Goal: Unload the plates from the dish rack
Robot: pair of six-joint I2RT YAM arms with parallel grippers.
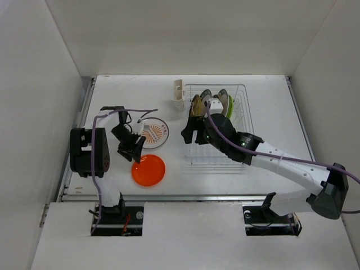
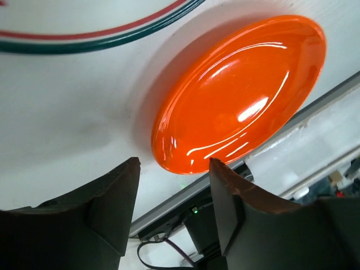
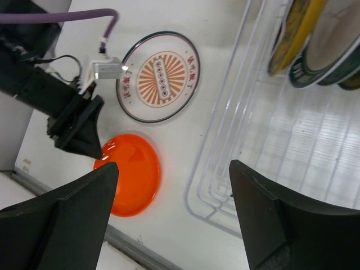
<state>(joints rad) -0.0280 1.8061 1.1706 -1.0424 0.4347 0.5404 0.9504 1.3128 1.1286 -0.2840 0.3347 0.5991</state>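
The white wire dish rack stands right of centre. Plates stand at its far end: an amber patterned one, a white one with a teal rim and a lime green one. An orange plate and a white plate with an orange centre lie on the table to the left. My left gripper is open and empty just over the orange plate's edge. My right gripper is open and empty above the rack's left rim; the amber plate and the teal-rimmed plate are ahead of it.
A cream utensil cup hangs on the rack's far left corner. A metal rail runs along the table's near edge. White walls close in the sides and back. The left arm's black body stands at the left edge.
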